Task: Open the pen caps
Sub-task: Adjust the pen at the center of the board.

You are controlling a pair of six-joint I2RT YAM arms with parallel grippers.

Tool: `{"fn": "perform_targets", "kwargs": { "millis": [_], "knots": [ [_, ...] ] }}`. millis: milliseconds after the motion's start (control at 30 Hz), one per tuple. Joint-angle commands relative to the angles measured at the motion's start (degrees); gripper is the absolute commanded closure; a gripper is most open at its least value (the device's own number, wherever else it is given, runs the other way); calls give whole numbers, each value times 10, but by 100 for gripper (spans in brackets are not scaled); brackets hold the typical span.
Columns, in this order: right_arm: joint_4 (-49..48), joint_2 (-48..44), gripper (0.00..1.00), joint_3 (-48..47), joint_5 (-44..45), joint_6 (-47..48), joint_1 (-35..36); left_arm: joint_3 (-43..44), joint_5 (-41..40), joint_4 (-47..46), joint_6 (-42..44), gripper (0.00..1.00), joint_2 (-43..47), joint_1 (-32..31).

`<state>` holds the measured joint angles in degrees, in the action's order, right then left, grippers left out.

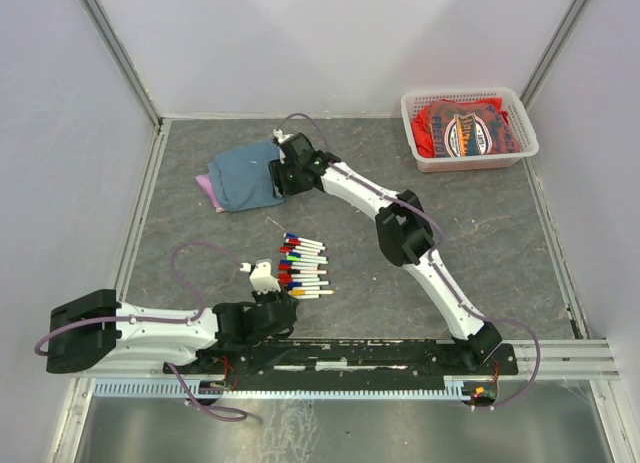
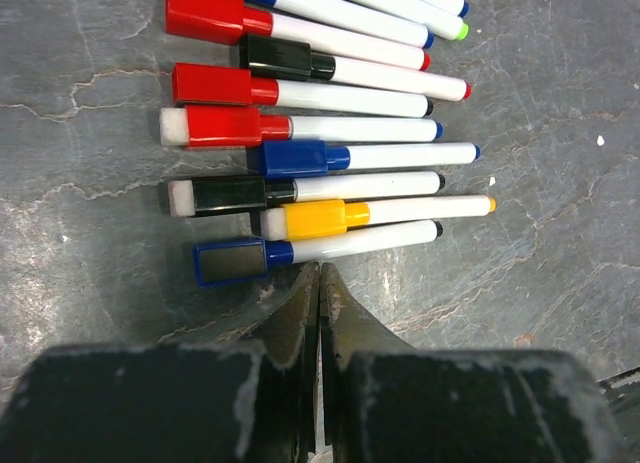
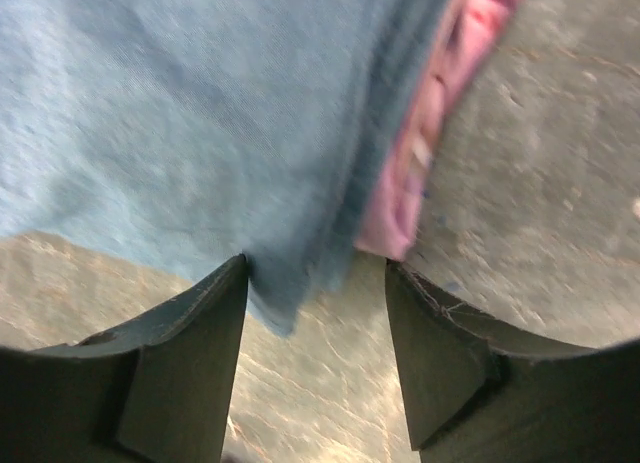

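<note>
Okay, near side first: left gripper (image 2: pixel 318 279) sits low on the grey table (image 1: pixel 500 253), jaws pressed together with nothing between them, tips just short of the nearest pen. Pens (image 1: pixel 302 267) lie side by side in a row, white barrels pointing right. Pen caps (image 2: pixel 292 158) are all seated on the left ends; the nearest 4 are blue, yellow, black, blue, then reds and a black beyond. Farther back, right gripper (image 3: pixel 315 268) is spread wide, gripping nothing, over a corner of the blue cloth (image 3: pixel 200 113); contact unclear. Pink cloth (image 3: pixel 420 173) peeks out underneath. Far right corner: white basket (image 1: pixel 462 92) with red fabric (image 1: pixel 470 131) inside.
</note>
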<state>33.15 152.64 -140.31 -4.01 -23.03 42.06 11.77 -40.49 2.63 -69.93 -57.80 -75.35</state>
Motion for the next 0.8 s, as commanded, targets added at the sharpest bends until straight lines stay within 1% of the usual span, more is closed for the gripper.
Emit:
{"fn": "perform_targets", "kwargs": {
  "millis": [0, 133, 300, 500, 567, 767],
  "knots": [
    [-101, -147, 34, 135, 37, 23, -10, 1, -27, 30, -21, 97, -7, -3],
    [-119, -229, 33, 239, 52, 43, -11, 6, -27, 31, -21, 97, -17, -2],
    [-140, -295, 34, 351, 54, 42, -10, 11, -28, 30, -24, 97, -32, -2],
    [-174, -325, 39, 458, 46, 20, -1, 19, -24, 20, -20, 97, -58, -3],
    [-178, -322, 42, 476, 51, 17, 7, 22, -24, 18, -18, 97, -66, -3],
    [-203, -318, 46, 519, 77, -9, 27, 26, -24, 17, -17, 97, -79, -2]
  ]
}}
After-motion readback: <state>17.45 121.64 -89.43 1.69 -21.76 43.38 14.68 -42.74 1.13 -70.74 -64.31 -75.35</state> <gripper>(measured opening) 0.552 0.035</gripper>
